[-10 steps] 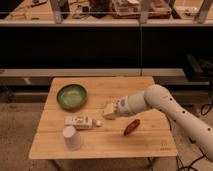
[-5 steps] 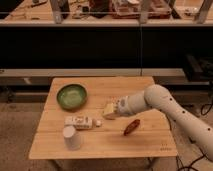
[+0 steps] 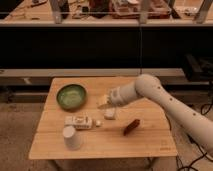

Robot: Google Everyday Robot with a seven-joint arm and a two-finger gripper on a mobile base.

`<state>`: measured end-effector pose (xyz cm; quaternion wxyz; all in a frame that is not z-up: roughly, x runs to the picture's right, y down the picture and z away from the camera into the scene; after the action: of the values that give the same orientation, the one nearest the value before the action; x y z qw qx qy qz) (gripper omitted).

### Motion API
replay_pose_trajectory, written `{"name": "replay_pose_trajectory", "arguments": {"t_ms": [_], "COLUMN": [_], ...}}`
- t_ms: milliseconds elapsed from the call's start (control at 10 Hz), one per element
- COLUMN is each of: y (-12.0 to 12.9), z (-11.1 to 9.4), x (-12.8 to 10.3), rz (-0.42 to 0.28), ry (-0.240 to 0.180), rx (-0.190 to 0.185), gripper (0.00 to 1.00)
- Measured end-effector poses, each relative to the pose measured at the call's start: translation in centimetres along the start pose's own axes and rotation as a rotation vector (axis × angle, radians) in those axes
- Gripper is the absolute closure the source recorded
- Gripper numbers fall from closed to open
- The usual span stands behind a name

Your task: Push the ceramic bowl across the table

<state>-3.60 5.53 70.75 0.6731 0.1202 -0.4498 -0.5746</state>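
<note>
The ceramic bowl, round, shallow and green with a darker rim, sits on the far left part of the light wooden table. My gripper reaches in from the right on a white arm and hangs well above the tabletop, a short gap to the right of the bowl and apart from it.
A white upturned cup stands near the front left. A small white box lies in front of the bowl, a pale cube under the gripper, and a dark red bar to the right. Dark shelving runs behind the table.
</note>
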Motion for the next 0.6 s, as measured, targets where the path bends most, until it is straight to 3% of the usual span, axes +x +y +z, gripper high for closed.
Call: {"name": "replay_pose_trajectory", "arguments": {"t_ms": [200, 400, 600], "y": [-1.9, -2.3, 0.4], "z": [3.2, 5.5, 7.9], "x": [6.1, 10.6, 14.4], "rz": [-0.081, -0.128, -0.153], "ry": [0.0, 0.02, 0.031], "rx": [-0.064, -0.128, -0.247], "gripper": [0.95, 0.95, 0.95]}}
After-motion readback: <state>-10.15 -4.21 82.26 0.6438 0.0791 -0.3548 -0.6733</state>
